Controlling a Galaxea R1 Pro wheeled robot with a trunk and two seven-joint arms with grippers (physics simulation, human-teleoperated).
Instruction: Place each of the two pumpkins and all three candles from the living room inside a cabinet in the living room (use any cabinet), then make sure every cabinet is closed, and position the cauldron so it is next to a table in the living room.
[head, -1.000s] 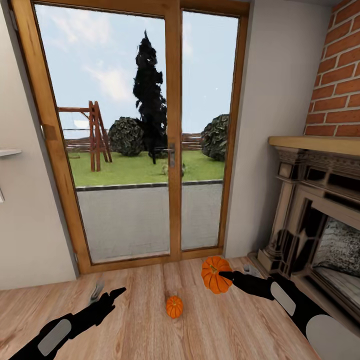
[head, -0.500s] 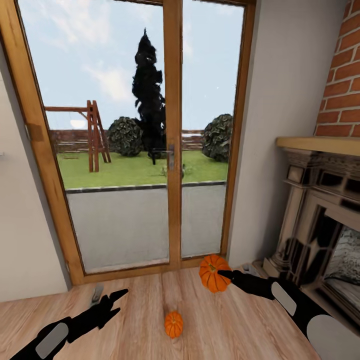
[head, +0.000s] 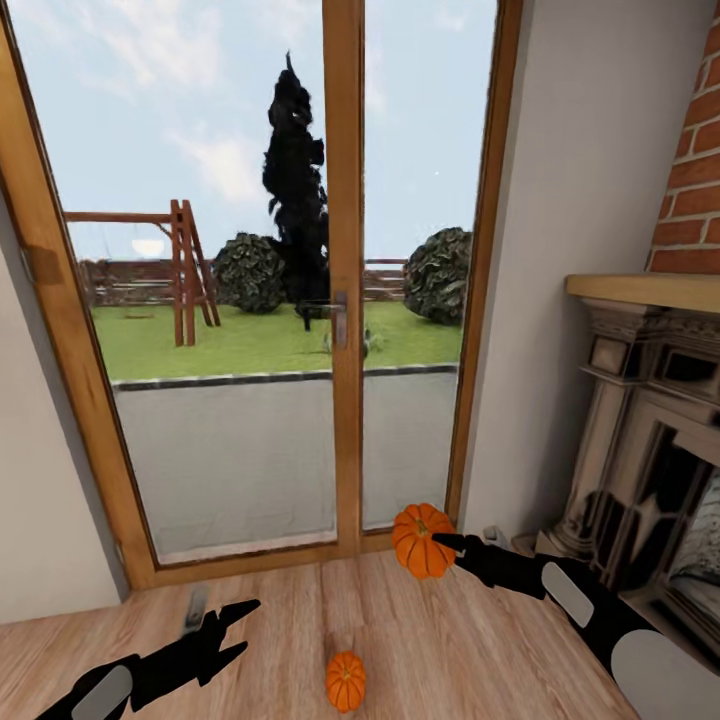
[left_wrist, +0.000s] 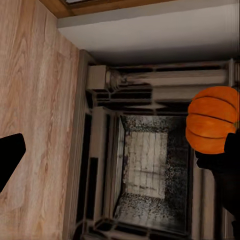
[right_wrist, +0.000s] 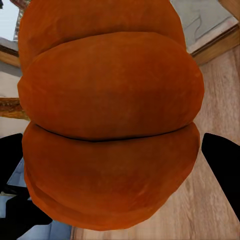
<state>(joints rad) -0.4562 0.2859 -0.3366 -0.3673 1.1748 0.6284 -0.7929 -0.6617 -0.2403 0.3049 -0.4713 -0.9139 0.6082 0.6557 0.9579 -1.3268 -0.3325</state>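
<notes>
Right claw (head: 440, 545) is clamped on one pumpkin (head: 420, 541) held up by the glass door, while the empty left claw (head: 238, 628), prongs apart, looks the nearer one to the second pumpkin (head: 345, 681) on the floor between the arms.

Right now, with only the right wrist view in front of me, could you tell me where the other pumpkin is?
Observer: The second pumpkin sits on the wooden floor, between the two arms in the head view.
Operator: Is the left tool free?
Observer: Yes, the left tool is open and empty, hovering left of that pumpkin.
Operator: What stands near my load?
Observer: A fireplace stands to the right of the held pumpkin in the right tool.
</notes>
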